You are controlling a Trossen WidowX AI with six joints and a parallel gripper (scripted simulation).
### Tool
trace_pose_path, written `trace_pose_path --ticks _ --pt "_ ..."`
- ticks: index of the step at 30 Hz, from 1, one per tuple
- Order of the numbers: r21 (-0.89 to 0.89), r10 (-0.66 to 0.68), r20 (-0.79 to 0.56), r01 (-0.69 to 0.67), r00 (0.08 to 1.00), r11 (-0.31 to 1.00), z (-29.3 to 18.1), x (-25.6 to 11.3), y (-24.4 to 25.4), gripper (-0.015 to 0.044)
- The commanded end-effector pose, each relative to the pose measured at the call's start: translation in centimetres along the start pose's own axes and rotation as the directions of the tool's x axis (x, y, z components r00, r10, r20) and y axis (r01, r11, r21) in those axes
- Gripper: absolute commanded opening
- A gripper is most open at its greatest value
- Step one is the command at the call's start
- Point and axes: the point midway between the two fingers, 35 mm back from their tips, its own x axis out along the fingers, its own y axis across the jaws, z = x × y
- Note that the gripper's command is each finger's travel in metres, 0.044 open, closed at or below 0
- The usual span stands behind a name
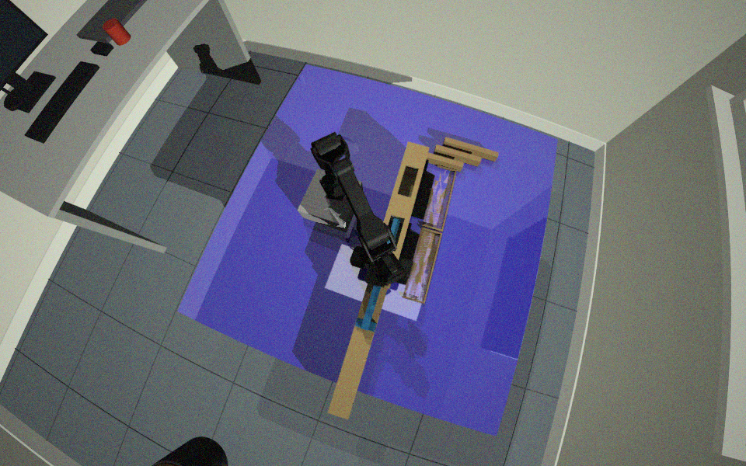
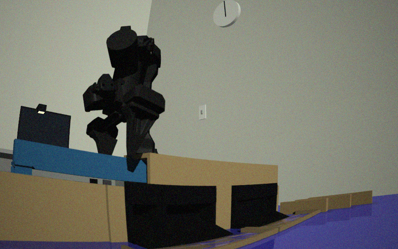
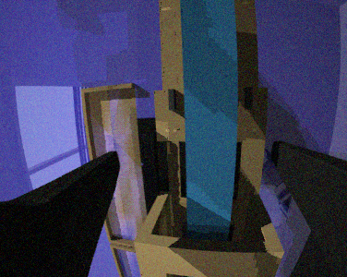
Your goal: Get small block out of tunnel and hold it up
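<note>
Released, with its fingers wide apart, the claw (image 1: 381,276) (image 2: 118,162) (image 3: 197,153) points down over the blue bar (image 1: 370,307) (image 2: 70,159) (image 3: 210,115) and grasps nothing. In the wrist view the bar runs lengthwise between the two black fingers. One fingertip overlaps the bar's side in the exterior view; whether they touch, I cannot tell.

The bar enters the end of the wooden tunnel (image 1: 400,205) (image 2: 212,169), whose top has a rectangular opening away from the claw. The task's small block cannot be made out, so I cannot confirm where in the tunnel it lies. Beyond the bar's other end, a long wooden plank (image 1: 350,373) (image 2: 40,203) reaches out past the edge of the blue-violet worktop (image 1: 468,277) (image 2: 349,225) (image 3: 289,46).

Beside the tunnel are black sloping pieces (image 1: 422,196) (image 2: 169,213) (image 3: 148,171), then two shallow wood-rimmed trays laid end to end, one nearer the claw (image 1: 433,266) (image 3: 197,153) and one farther along (image 1: 449,199). Three wooden bars (image 1: 468,149) (image 2: 302,204) lie near the tunnel's far end.

Farther off, a red cylinder (image 1: 116,31) lies on a gray desk (image 1: 150,52) near a black keyboard (image 1: 63,101). A round clock (image 2: 225,13) hangs on the wall above a light switch (image 2: 202,111).
</note>
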Motion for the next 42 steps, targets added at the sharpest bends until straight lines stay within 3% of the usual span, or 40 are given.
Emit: trace_pose_path --ticks 1,9,22,27,30,42 --pt "0.004 0.0 -0.007 0.0 1.0 1.0 -0.3 0.8 -0.2 0.044" --pt "0.004 0.0 -0.007 0.0 1.0 1.0 -0.5 2.0 -0.5 0.044" --pt "0.0 0.0 0.0 0.0 1.0 1.0 -0.3 1.4 -0.3 0.0099" --pt "0.0 0.0 0.0 0.0 1.0 1.0 -0.3 1.4 -0.3 0.0065" --pt "0.0 0.0 0.0 0.0 1.0 1.0 0.0 1.5 -0.3 0.0" --pt "0.002 0.0 -0.001 0.0 1.0 1.0 3.5 2.5 -0.4 0.0"
